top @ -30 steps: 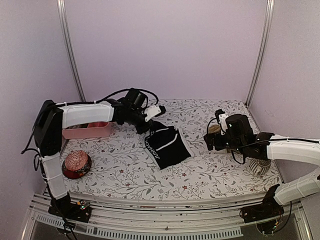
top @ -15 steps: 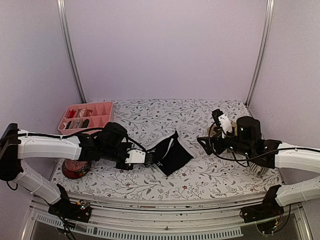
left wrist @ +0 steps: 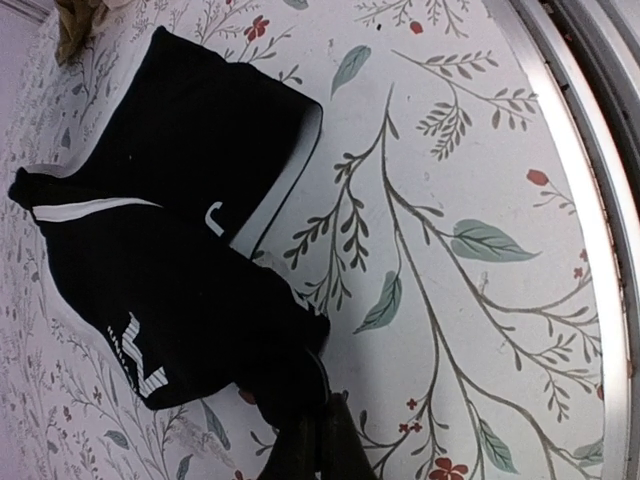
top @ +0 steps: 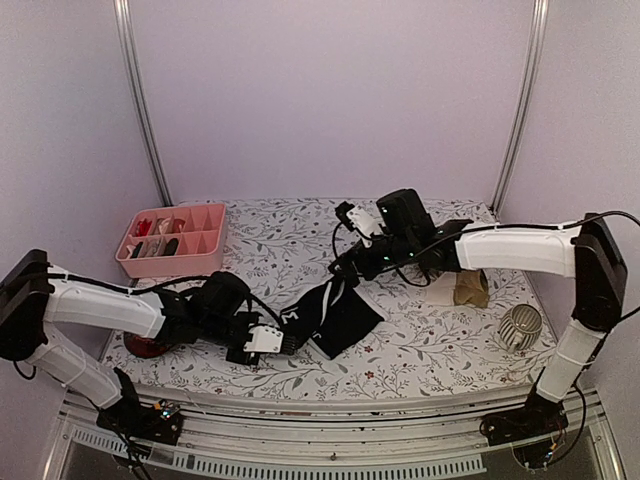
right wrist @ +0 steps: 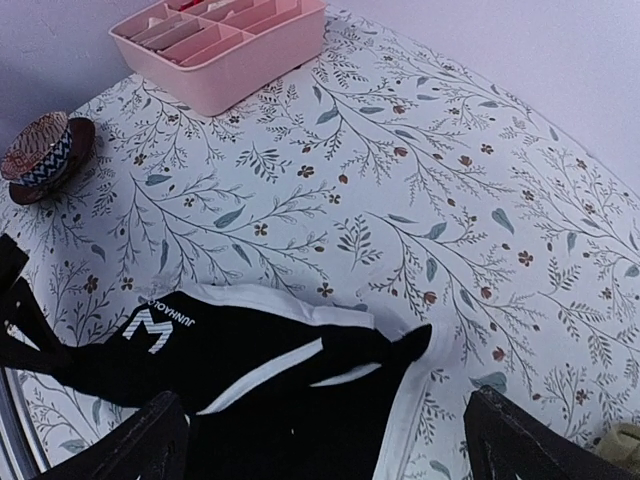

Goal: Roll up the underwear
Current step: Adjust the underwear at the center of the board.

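The black underwear [top: 338, 312] lies crumpled on the flowered table, its white-lettered waistband [left wrist: 135, 350] and white trim [right wrist: 268, 375] showing. My left gripper [top: 287, 340] sits low at the garment's near-left corner. In the left wrist view the left gripper [left wrist: 312, 440] is shut on a bunched fold of black cloth. My right gripper [top: 349, 272] hovers over the far corner. It is open: in the right wrist view, the right gripper [right wrist: 322, 408] has one finger on each side of the cloth, holding nothing. The tan underwear [top: 470, 288] lies bunched to the right, apart from both grippers.
A pink divided tray [top: 172, 240] stands at the back left. A patterned bowl [top: 143, 346] sits at the front left, partly behind my left arm. A ribbed metal cup [top: 520, 326] stands at the front right. The table's metal front rail [left wrist: 590, 200] runs close to the left gripper.
My left arm came from the back to the near left, dragging the black underwear's corner with it. My right arm swung from the right side to above the garment's far corner.
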Action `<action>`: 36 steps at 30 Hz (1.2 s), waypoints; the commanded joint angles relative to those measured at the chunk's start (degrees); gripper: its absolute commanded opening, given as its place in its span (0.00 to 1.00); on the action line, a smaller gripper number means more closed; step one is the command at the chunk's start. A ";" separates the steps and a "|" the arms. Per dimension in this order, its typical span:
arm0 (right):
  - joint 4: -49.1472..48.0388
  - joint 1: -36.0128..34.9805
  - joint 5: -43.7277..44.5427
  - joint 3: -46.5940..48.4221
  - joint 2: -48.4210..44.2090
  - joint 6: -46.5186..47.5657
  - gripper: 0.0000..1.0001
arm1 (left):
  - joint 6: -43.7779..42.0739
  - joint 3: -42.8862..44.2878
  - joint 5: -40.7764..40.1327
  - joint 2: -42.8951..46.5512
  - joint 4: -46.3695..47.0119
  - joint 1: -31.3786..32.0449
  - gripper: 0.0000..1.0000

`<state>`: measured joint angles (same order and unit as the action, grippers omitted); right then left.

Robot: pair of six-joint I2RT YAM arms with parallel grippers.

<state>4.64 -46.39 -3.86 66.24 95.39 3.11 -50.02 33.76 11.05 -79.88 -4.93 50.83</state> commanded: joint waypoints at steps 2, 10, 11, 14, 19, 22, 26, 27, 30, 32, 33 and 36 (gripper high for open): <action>12.27 -0.80 -6.75 17.38 16.47 0.58 0.99 | 4.66 -0.18 -2.96 -3.77 7.48 1.72 0.01; 21.11 -1.72 -11.58 34.42 32.08 1.17 0.99 | 4.84 -1.31 -2.61 -4.08 8.96 2.26 0.01; 21.94 -1.91 -11.90 35.22 33.05 1.40 0.99 | 4.91 -1.37 -2.39 -3.84 8.95 2.30 0.01; 23.57 -2.58 -12.85 36.65 34.59 2.08 0.99 | 4.98 -1.54 -2.05 -3.14 8.88 2.27 0.01; 25.04 -3.01 -14.04 37.52 36.03 3.35 0.91 | 5.00 -1.84 -2.00 -2.57 8.97 2.26 0.01; 25.66 -3.00 -15.04 37.91 36.36 3.88 0.75 | 5.10 -1.87 -2.08 -2.87 9.02 2.26 0.01; 25.59 -3.05 -15.23 38.08 36.29 4.34 0.50 | 5.15 -1.83 -2.22 -3.10 8.99 2.26 0.01; 25.59 -3.01 -14.69 38.10 35.98 4.35 0.39 | 5.19 -1.83 -2.30 -3.05 8.97 2.27 0.01; 24.43 -3.01 -11.99 36.65 33.85 4.31 0.12 | 5.26 -1.87 -2.59 -2.73 8.97 2.11 0.01; 18.87 -3.05 -7.85 31.30 27.57 4.06 0.03 | 6.00 -1.26 -2.98 -1.26 9.14 0.44 0.00; 16.38 -3.01 -6.70 28.73 24.82 3.88 0.03 | 6.71 -0.78 -3.23 -0.46 9.27 -0.44 0.00; 7.59 -3.00 -3.20 17.97 15.75 3.06 0.02 | 9.24 1.48 -4.34 2.46 9.68 -3.23 0.00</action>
<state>24.08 -49.19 -13.02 93.43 124.16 6.90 -44.18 32.86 8.21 -81.62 2.76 50.54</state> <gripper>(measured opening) 0.030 0.015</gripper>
